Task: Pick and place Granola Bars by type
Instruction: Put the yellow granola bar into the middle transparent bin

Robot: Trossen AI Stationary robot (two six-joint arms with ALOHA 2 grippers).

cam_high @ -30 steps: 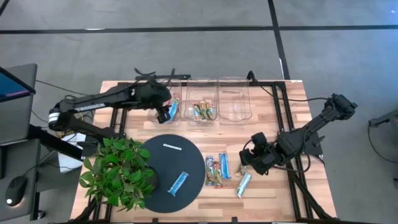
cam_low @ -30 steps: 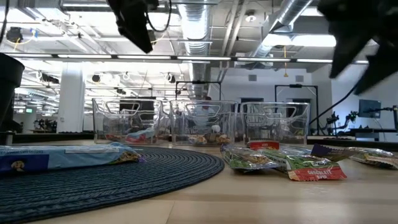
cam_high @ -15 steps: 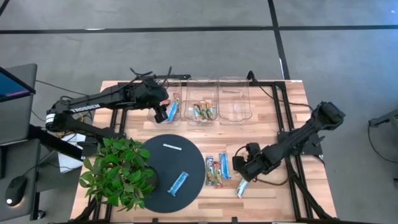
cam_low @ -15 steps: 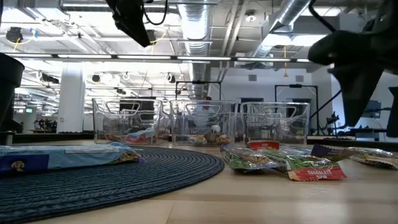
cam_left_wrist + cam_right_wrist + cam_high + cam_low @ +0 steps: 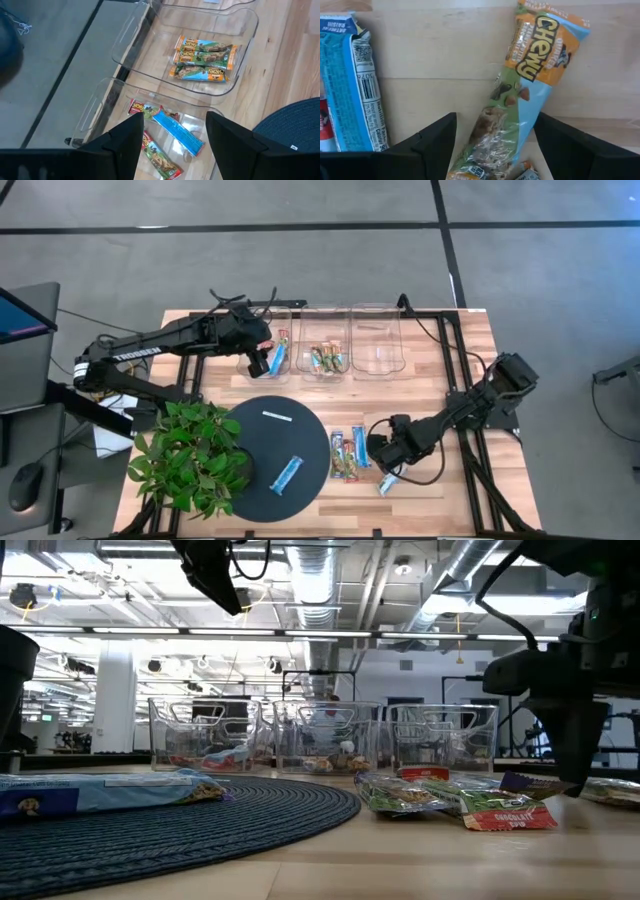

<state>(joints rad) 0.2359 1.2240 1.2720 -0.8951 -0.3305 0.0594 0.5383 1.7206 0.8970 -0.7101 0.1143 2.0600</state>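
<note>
My right gripper (image 5: 495, 150) is open, points down and hangs low over an orange, green and blue granola bar (image 5: 520, 95) that lies flat on the wood near the front right (image 5: 389, 483). One finger stands on either side of the bar without touching it. Three more bars (image 5: 348, 452) lie flat just to its left. A blue bar (image 5: 287, 473) rests on the dark round mat (image 5: 250, 445). My left gripper (image 5: 175, 145) stays open, high above the left bin (image 5: 270, 352), which holds a blue bar (image 5: 177, 132) and red ones.
Three clear bins stand in a row at the back. The middle one (image 5: 325, 340) holds several orange-green bars (image 5: 205, 60), and the right one (image 5: 375, 340) stands beside it. A potted plant (image 5: 190, 455) stands front left. A thin white strip (image 5: 277, 416) lies on the mat.
My right gripper has come down toward the table and moved toward its near left, over the loose bar at the front right. Its wrist has rolled on the way, and its fingers have stayed open. No bar has moved.
</note>
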